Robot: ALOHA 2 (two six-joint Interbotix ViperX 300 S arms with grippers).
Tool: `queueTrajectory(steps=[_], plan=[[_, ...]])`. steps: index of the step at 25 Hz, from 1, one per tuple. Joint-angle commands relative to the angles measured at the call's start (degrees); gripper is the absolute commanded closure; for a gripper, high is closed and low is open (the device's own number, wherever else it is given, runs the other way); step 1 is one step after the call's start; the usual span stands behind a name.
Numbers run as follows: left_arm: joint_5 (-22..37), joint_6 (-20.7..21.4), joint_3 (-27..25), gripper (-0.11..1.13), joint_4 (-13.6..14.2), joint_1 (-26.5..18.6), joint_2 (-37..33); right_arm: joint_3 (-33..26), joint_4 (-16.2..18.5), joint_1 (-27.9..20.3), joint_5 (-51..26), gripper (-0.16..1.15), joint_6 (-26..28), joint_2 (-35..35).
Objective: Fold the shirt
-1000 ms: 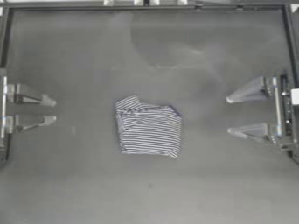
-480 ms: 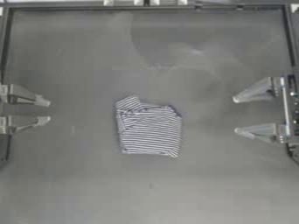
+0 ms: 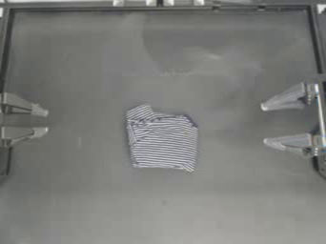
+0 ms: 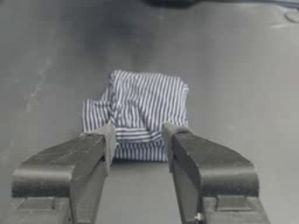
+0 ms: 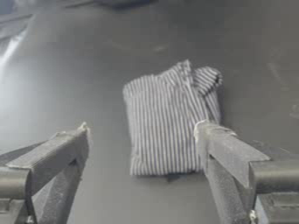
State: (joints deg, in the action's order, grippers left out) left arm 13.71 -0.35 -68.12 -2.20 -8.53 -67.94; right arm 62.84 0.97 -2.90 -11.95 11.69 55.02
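Observation:
The striped navy-and-white shirt [image 3: 161, 139] lies folded into a small, roughly rectangular bundle in the middle of the table, with one bunched corner sticking out at its far left. It also shows in the left wrist view [image 4: 140, 109] and the right wrist view [image 5: 169, 120]. My left gripper [image 3: 43, 121] is drawn back at the left edge, open and holding nothing, well apart from the shirt. At the right edge my right gripper [image 3: 263, 125] is open wide, also holding nothing and clear of the shirt.
The dark table [image 3: 159, 62] is framed by a metal rail along the far side and both sides. Nothing else lies on it besides the shirt.
Both arms have drawn back a little farther toward their own sides. The shirt has not moved.

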Motion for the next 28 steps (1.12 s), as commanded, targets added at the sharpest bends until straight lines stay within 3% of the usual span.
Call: queueTrajectory(steps=[1, 13, 28], plan=[[-0.8, 0.3, 0.1, 0.24, 0.4, -0.1, -0.6, -0.7, 0.9, 0.1, 0.4, -0.02, 0.0, -0.3], [-2.7, 0.6, -0.4, 0.24, 2.4, -0.1, -2.5, 0.2, 2.7, -0.1, 0.5, -0.02, 0.3, 2.4], [-4.0, 0.7, -1.5, 0.24, 3.7, -0.1, -3.7, 3.6, 3.8, -4.0, 2.1, -0.02, 0.0, 7.5]])
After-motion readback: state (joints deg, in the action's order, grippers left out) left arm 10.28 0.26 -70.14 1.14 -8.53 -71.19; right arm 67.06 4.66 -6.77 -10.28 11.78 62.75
